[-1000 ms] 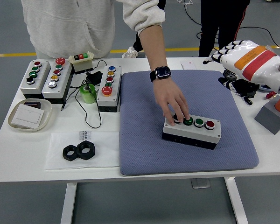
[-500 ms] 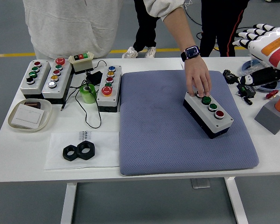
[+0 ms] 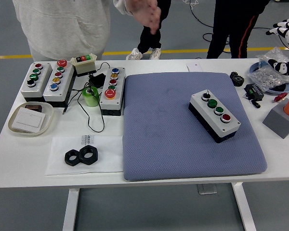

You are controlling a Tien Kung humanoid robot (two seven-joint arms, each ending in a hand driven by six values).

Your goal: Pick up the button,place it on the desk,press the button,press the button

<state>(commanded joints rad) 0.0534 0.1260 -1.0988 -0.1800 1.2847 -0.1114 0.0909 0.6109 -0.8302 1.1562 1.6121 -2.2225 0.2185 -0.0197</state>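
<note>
The white tabletop point(image 3: 183, 187) carries a large blue-grey pad point(image 3: 173, 139) that covers its middle and right part, from near the far edge almost to the near edge. On the right half of that pad, nearer its far right corner, lies the button box point(image 3: 214, 115), set at a slant, grey on top and black below, with a small switch, two green buttons and one red button in a row along its top. Nothing touches it.

Along the far left edge of the tabletop stand two grey control boxes point(image 3: 44, 82) side by side, with a small cream switch box point(image 3: 84, 64) behind them. A narrower control box point(image 3: 112, 90) stands just beside the pad's left edge, and a roll of green tape point(image 3: 91, 96) sits between it and the two boxes, among black cables. At the left edge is an oval tray point(image 3: 31, 119) holding a white wall switch. Toward the near left corner a clear sheet point(image 3: 84, 154) bears two black hex nuts point(image 3: 80, 156).

At the far side a person's hand point(image 3: 144, 13) is raised above the table, holding nothing.

The right hand point(image 3: 285, 26), white, shows at the picture's upper right edge, well apart from the button box, fingers spread and holding nothing. Below it lie a blue dish with a clear bag in it and a grey block with an orange top point(image 3: 285, 115).
</note>
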